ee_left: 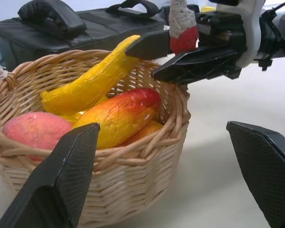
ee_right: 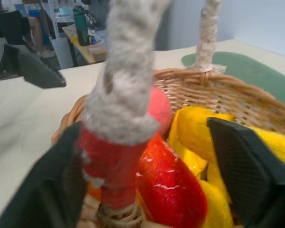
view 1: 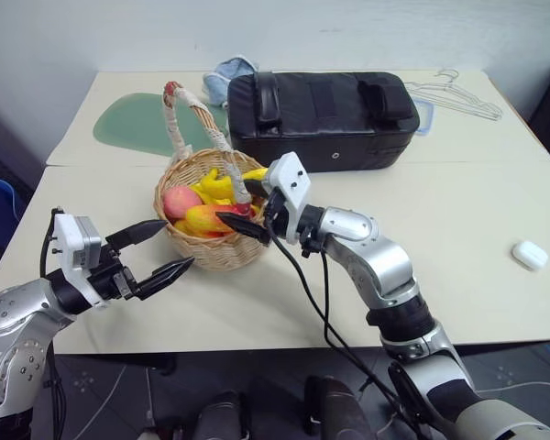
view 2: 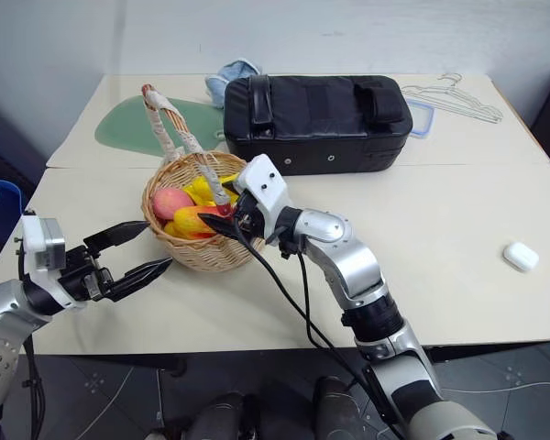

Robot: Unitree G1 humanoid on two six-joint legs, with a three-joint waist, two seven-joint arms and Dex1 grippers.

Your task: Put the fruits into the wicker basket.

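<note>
Left eye view: banana [view 1: 222, 186] and mango [view 1: 211, 218] in basket [view 1: 211, 249] on desk [view 1: 458, 229]. Right tool [view 1: 248, 209] straddling handle base, not clamped. Left tool [view 1: 158, 251] wide, empty, beside basket.

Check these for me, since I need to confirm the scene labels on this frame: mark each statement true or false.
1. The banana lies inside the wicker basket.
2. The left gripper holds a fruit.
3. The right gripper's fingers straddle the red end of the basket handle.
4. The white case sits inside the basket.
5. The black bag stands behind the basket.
1. True: the banana lies inside the wicker basket.
2. False: the left gripper is open and empty, beside the basket.
3. True: the right gripper has a finger on each side of the basket handle at its red end.
4. False: the white case lies on the table, far from the basket.
5. True: the black bag stands behind the basket.
</note>
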